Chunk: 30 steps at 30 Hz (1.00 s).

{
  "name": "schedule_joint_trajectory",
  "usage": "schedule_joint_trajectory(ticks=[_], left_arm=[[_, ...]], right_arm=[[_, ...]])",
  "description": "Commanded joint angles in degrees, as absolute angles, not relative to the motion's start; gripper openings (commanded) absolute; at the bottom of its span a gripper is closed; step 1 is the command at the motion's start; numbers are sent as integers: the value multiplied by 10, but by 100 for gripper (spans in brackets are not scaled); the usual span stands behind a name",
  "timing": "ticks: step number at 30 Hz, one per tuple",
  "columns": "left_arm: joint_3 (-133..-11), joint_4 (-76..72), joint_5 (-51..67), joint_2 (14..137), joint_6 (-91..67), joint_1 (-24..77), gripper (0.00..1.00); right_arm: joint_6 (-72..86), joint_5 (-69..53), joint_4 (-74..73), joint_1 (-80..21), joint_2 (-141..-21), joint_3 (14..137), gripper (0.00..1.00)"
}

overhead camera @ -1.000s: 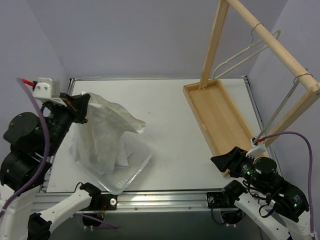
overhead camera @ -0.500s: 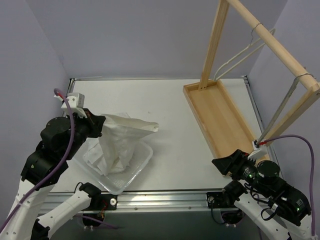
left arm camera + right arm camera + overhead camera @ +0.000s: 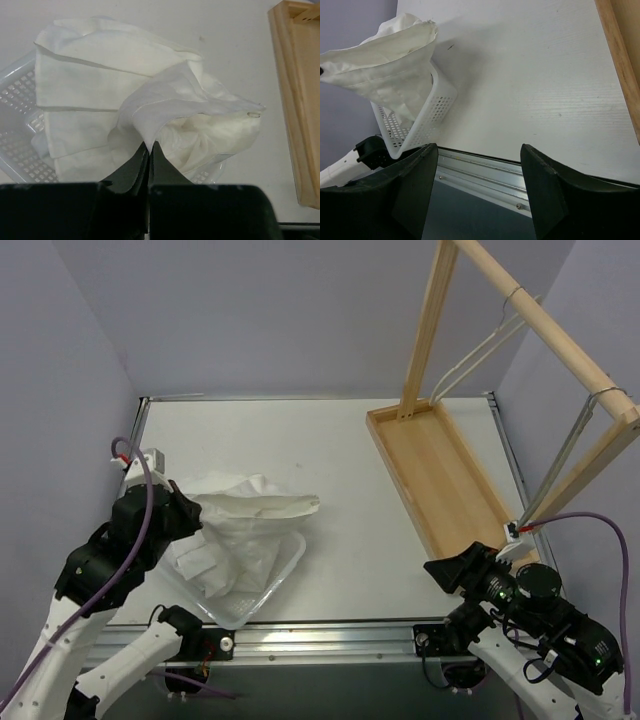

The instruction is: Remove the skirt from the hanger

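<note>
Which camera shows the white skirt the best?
The left wrist view: the skirt looks biggest, folds clear, pinched in the jaws. The top view shows it small, draped over the basket. The right wrist view shows one side, in a corner.

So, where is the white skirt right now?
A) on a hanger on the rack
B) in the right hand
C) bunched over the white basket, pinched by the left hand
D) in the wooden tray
C: the skirt sits in the basket with the left hand shut on a fold.
</note>
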<state>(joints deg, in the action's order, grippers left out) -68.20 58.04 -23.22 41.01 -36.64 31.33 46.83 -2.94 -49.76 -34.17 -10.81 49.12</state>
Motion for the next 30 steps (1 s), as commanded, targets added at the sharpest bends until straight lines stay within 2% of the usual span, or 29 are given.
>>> schedule_joint_trajectory(ticks=[1,6,10,12,20,24,25,26,28,29,30], left_arm=[[-665,596,-238,446,-438,300,2],[-601,561,-151,463,-498,243,2],[-487,504,-10,461,-527,172,2],[-459,484,24,477,-537,148,2],[-497,638,-69,640,-576,148,2],[-500,665,-83,652,-565,145,2],[-499,667,-84,623,-566,144,8],[-500,669,-87,603,-566,144,30],[-510,671,-91,547,-568,144,59],[-516,687,-97,532,-573,144,79],[-536,699,-109,522,-577,144,87]], right_arm=[[448,-33,-473,-344,-128,494,63],[442,-31,-476,-345,-127,497,63],[446,-39,-468,-345,-124,486,63],[447,-42,-460,-345,-124,479,63],[439,-48,-427,-345,-164,477,63],[434,-54,-412,-345,-184,479,63],[435,-55,-408,-344,-185,477,63],[434,-56,-406,-344,-184,475,63],[438,-59,-403,-345,-182,469,63],[438,-60,-403,-344,-181,465,63],[439,-61,-402,-343,-178,463,63]])
